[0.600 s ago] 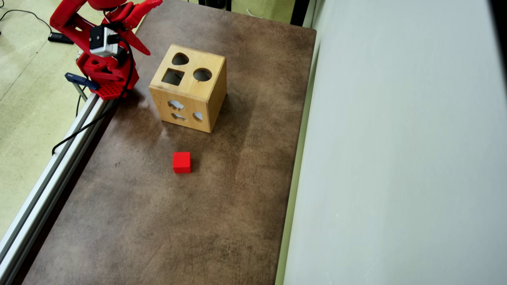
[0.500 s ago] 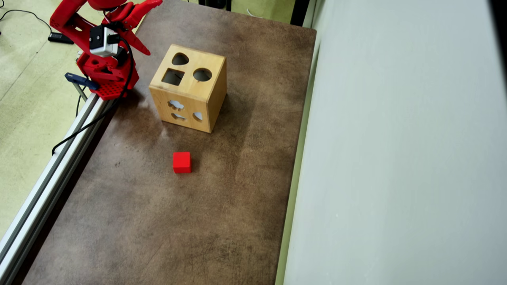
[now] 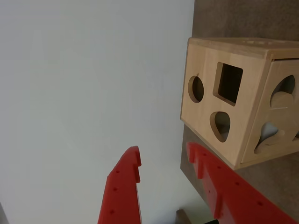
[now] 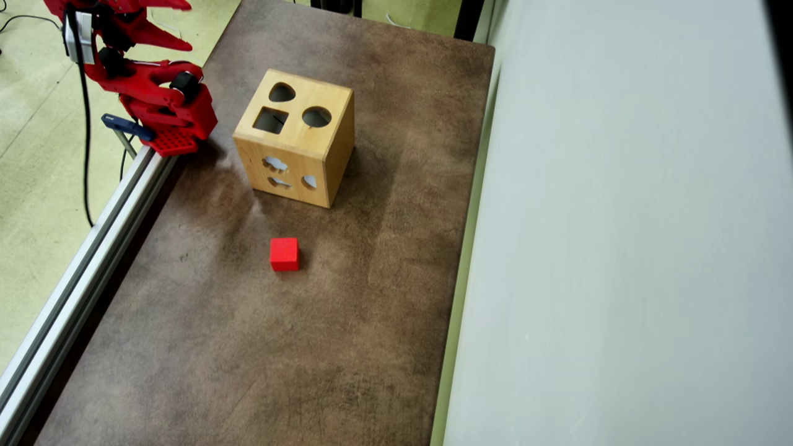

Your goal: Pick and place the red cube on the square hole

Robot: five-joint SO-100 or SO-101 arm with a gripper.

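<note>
Your brown bench (image 4: 322,347) fills the overhead view, flanked on the right by a pale grey wall panel (image 4: 626,235) and on the left by an aluminium rail (image 4: 80,282) above a light floor (image 4: 37,186). Near the bench's far end stands the light wooden box (image 4: 296,137), its top face carrying the square hole (image 4: 271,120), a round hole (image 4: 316,116) and a rounded-triangle hole (image 4: 282,93); more cut-outs pierce the side facing the camera. The red arm (image 4: 145,93) sits clamped at the rail in the upper left corner, folded back over the floor and well apart from the box, with a black cable (image 4: 83,124) trailing down from it. The red cube (image 4: 284,254) lies alone on the bench, nearer the camera than the box and clear of it, with nothing between the two. In the wrist view your gripper (image 3: 163,156) is spread, its two red fingers (image 3: 124,186) apart and holding nothing, with the box's holed face beyond and to the right of them.
</note>
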